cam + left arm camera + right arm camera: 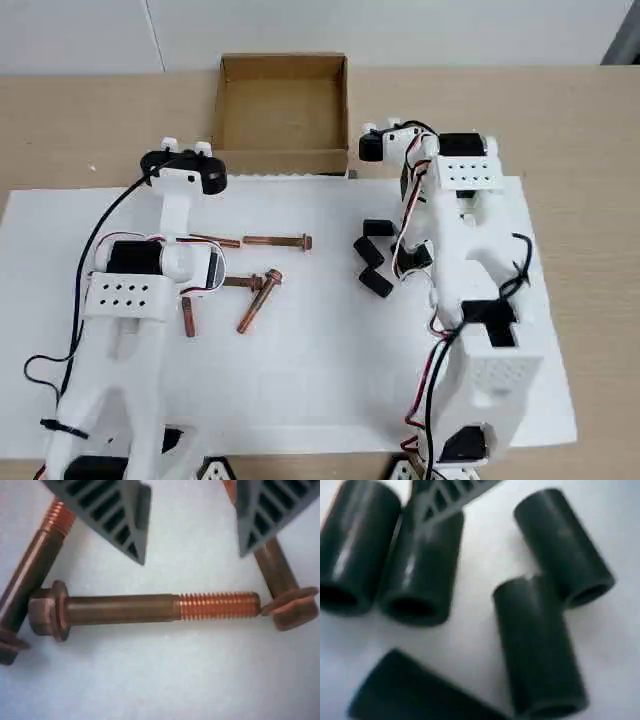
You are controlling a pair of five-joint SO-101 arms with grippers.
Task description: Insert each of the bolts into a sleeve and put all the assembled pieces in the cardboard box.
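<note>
Several copper bolts lie on the white mat; one long bolt (pixel 277 241) rests apart from a cluster (pixel 256 298). My left gripper (pixel 224 273) hovers low over that cluster. In the left wrist view it (pixel 194 555) stands open just above a bolt (pixel 125 610) lying flat, with another bolt (pixel 30 575) and a third (pixel 282 580) at either end of it. Black sleeves (pixel 372 250) lie loose in a group mid-mat. My right gripper (pixel 405 258) hangs right over them, and its wrist view has sleeves (pixel 537 650) close up, lying on their sides.
The open cardboard box (pixel 283 158) sits at the mat's far edge, between the two arms. The white mat (pixel 320 380) has bare room in its near half. Cables trail beside both arm bases.
</note>
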